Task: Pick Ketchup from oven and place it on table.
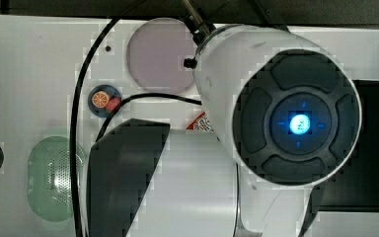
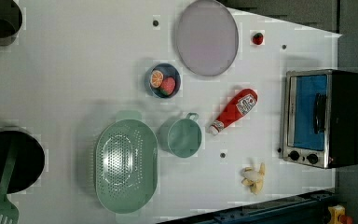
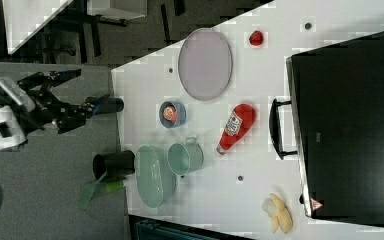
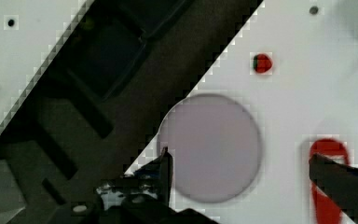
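We are looking at a large white table [image 2: 74, 70] that is carrying everything else. The toaster oven [image 2: 324, 119] is sitting at the left view's right edge with its bluish glass door shut, the dark handle across the glass and two black knobs beside it. The green perforated colander [image 2: 126, 165] is lying toward the left view's lower middle, and the round lilac plate [image 2: 207, 37] is resting near the left view's top, well apart from the oven. A black round container [image 2: 10, 161] is standing at the left view's left edge with a green slotted spatula [image 2: 0, 207] leaning out of it. The ketchup [image 2: 233, 111] is lying on its side on the table, outside the oven, between the plate and the oven front, its white cap pointing toward the teal mug [image 2: 184, 136] just beside it. The small blue bowl [image 2: 163, 80] is holding an orange slice and a red piece, near the plate. A peeled banana [image 2: 254, 177] is lying near the oven's knobs, and a strawberry [image 2: 258, 38] is sitting just beside the plate. In the right view the gripper [image 3: 100, 106] is hanging off the table's edge, well apart from the bottle; in the wrist view its two fingers are standing wide apart with nothing between them, the plate and the bottle showing on the table beyond them.
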Robot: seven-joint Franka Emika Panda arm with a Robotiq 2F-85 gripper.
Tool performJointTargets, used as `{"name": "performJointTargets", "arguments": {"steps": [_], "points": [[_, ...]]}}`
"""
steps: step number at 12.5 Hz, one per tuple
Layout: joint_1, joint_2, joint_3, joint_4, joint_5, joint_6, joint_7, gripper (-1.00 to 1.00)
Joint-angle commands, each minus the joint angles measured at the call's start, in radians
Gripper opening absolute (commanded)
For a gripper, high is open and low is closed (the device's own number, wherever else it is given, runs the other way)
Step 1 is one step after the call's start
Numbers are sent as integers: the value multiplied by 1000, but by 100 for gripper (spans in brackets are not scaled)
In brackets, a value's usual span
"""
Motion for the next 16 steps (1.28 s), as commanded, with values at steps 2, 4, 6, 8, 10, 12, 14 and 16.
{"name": "performJointTargets", "arguments": {"steps": [2,4,6,8,10,12,14,16], "points": [[6,65,-6,51,-56,-362,129,100],[7,62,-4,90,-56,-486,144,100],[8,64,-3,105,-56,-449,144,100],[8,67,-3,104,-56,-439,144,100],[8,71,-3,94,-56,-439,144,100],[8,74,-3,94,-56,-439,144,100],[8,74,-3,94,-56,-439,144,100],[8,74,-3,94,-56,-439,144,100]]}}
